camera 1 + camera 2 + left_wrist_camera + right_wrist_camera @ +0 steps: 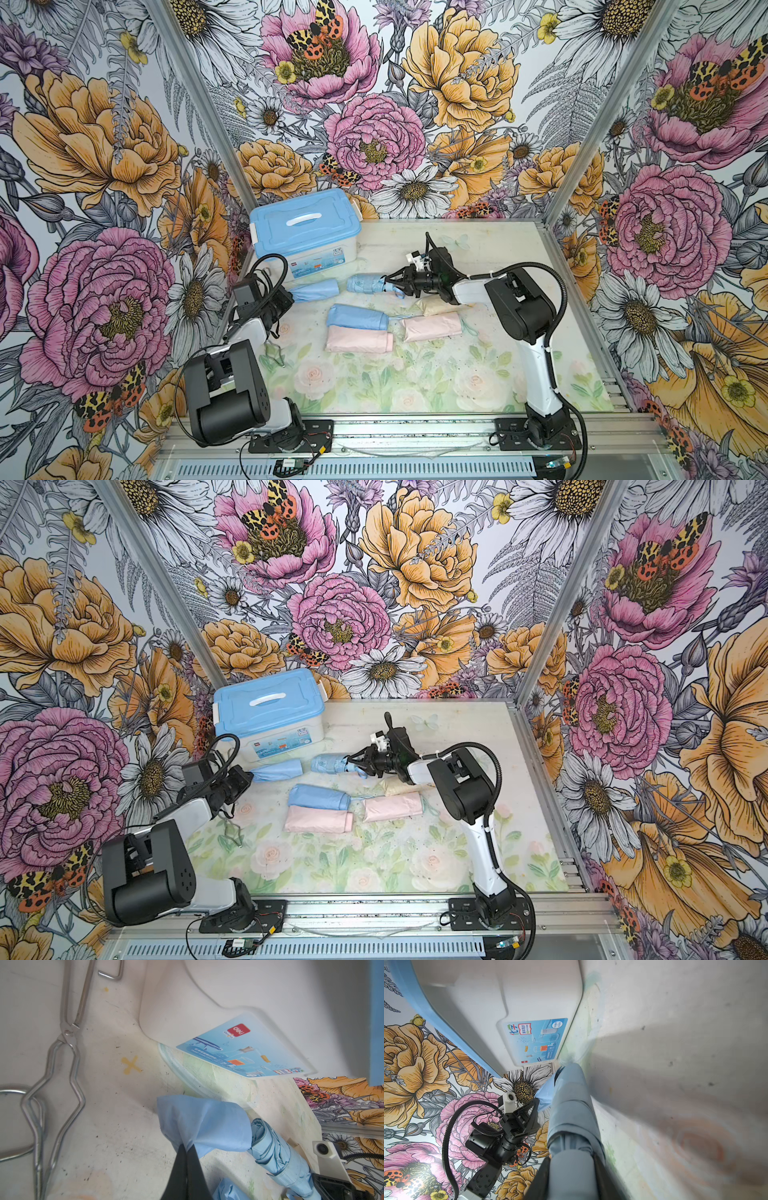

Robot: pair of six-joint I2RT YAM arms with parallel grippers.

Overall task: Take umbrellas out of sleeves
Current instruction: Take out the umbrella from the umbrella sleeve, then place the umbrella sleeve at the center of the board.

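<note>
Front mat [415, 386] open; box [305, 232] (blue lid) fills far-left corner, sleeves [359, 338] crowd middle

a: what's at centre?
b: the right end effector [352, 766] clamps a blue umbrella [328, 764]; the left end effector [250, 776] pinches a limp blue sleeve [277, 770] just beside it.
a: and nearer?
b: a blue pouch [318, 798], two pink pouches [318, 818] and a cream pouch [394, 788] on the floral desk [374, 854], with a blue-lidded box [268, 706] behind.

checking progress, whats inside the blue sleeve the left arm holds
Nothing visible: in both top views the blue umbrella lies apart from this sleeve. Fabric hides its interior.
</note>
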